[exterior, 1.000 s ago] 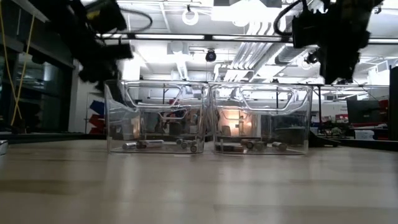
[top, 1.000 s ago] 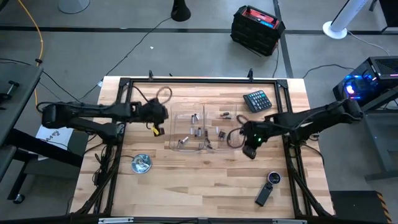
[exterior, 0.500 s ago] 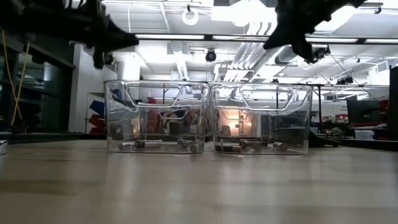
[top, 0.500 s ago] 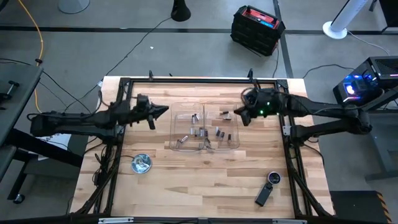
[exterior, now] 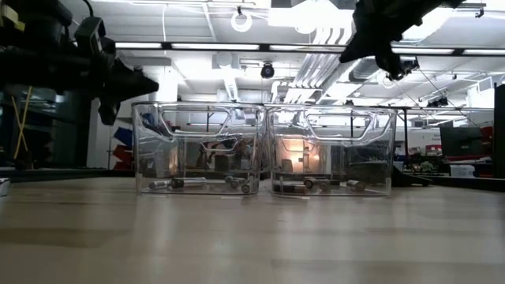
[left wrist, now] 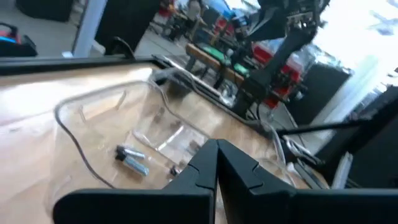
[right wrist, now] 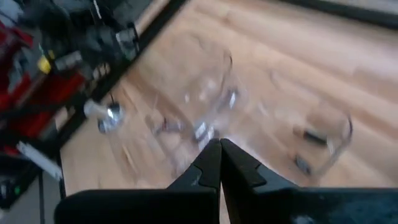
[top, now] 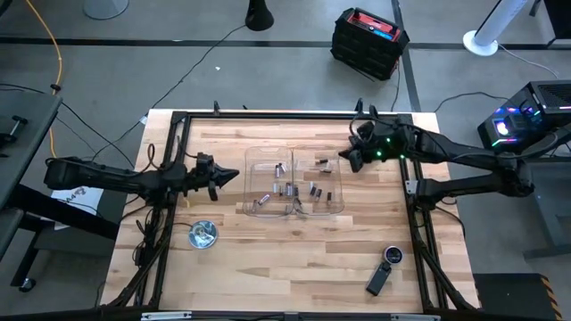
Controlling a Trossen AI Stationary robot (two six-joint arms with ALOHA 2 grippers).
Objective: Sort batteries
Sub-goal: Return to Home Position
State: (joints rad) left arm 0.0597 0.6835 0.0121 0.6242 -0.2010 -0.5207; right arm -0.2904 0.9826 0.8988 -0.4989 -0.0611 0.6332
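Observation:
Two clear trays [top: 294, 183] stand side by side at the table's middle. Small batteries lie on the floor of both, silvery ones [top: 284, 187] in the left tray and darker ones [top: 318, 190] in the right; the low view shows them as short cylinders [exterior: 177, 183] on the bottoms. My left gripper [top: 230, 175] hovers shut just left of the trays, level, pointing at them, and holds nothing; its wrist view shows the shut fingertips [left wrist: 216, 152] before the tray's batteries [left wrist: 132, 157]. My right gripper [top: 343, 160] hovers shut over the right tray's far right corner and holds nothing.
A round shiny metal dish [top: 202, 234] sits near the table's left near part. A black oblong gadget [top: 384, 270] lies toward the right near corner. Dark frame rails [top: 169, 152] run along the left, right and far edges. Bare wood stretches in front of the trays.
My right gripper has swung from beside the right tray's near right corner to its far right corner, tipping from pointing down to slanting down. My left gripper has risen and tipped from pointing down to level, then dropped partway back and slightly toward the near edge. The batteries and trays have stayed put.

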